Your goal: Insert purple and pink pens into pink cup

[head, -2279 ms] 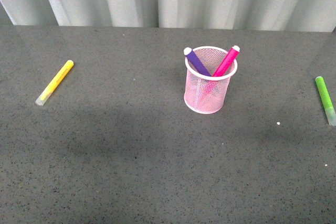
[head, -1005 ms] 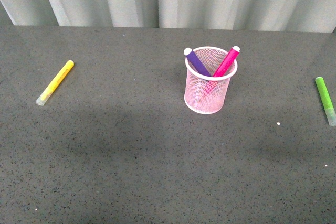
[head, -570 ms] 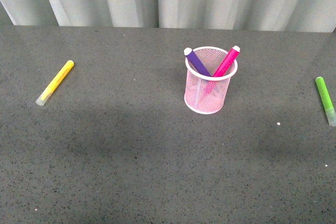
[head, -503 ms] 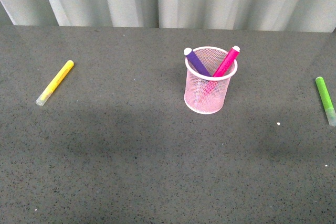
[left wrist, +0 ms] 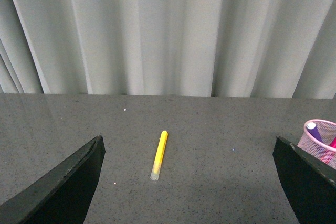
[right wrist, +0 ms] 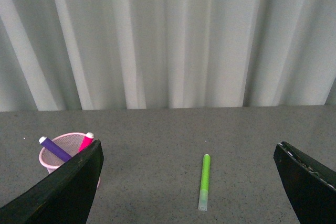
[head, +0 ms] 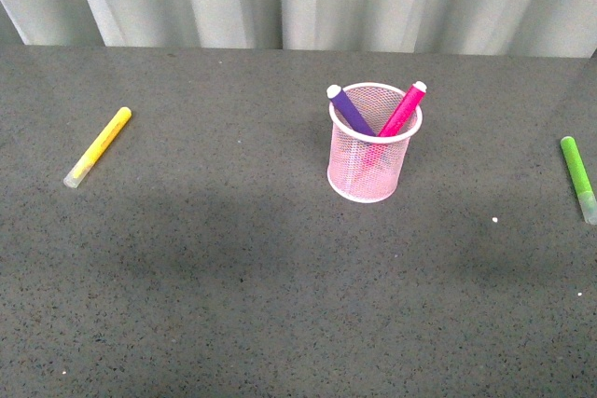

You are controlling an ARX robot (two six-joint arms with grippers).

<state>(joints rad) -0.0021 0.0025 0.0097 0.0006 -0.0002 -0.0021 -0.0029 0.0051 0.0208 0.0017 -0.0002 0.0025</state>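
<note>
A: Nothing had moved since the earlier frames; cup [head: 374, 144], pens and both stray markers sat exactly as before.

B: Location of the task items?

A: Purple pen [head: 350, 109] and pink pen [head: 403, 109] stood inside the cup, leaning apart against opposite sides of the rim (the wide mouth let them tilt). Task judged complete.

B: Grippers?

A: Left gripper [left wrist: 189, 182] and right gripper [right wrist: 189, 182] were spread wide, grasping nothing, apparently pulled back clear of the cup. Yellow marker [head: 97, 146] and green marker [head: 577, 177] lay flat on the table [head: 233, 277], well apart from the cup, correctly left out.
</note>
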